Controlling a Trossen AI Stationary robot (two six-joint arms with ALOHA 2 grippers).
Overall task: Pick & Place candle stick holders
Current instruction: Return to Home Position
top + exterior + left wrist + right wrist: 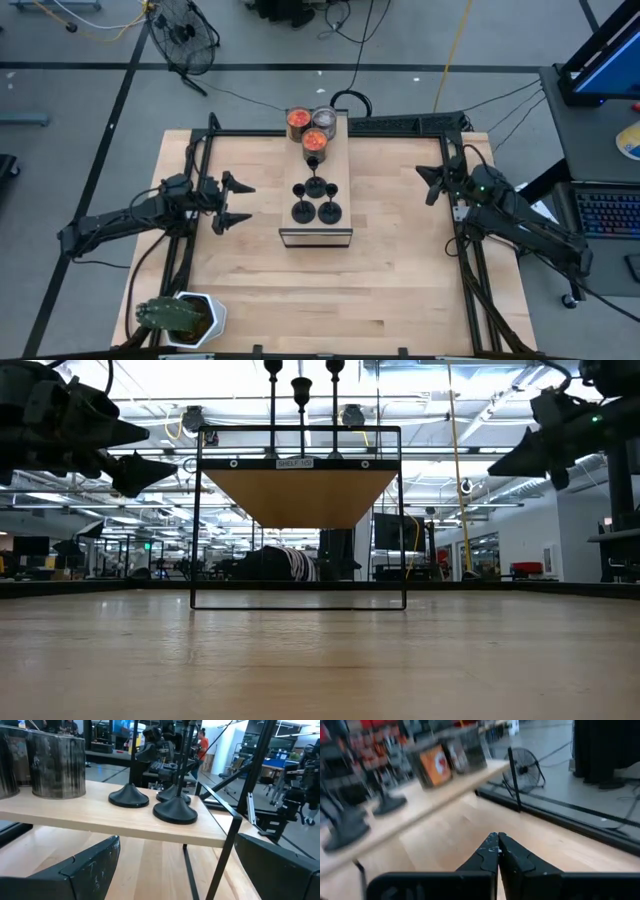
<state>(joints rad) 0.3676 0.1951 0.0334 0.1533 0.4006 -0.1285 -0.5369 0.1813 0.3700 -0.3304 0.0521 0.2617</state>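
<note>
Candle stick holders [302, 211] stand on the shelf [318, 229] mid-counter [300, 300]. Left tool [246, 202] hovers beside it, fingers apart; right tool [498, 840] hovers well apart, fingers together.

Holders [302, 211] and jars [316, 141] on shelf [315, 230]

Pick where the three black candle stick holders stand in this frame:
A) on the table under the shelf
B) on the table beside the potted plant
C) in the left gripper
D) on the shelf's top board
D: the high view shows all three candle stick holders upright on the shelf's top board, while the open left gripper is off to the side and holds nothing.
</note>
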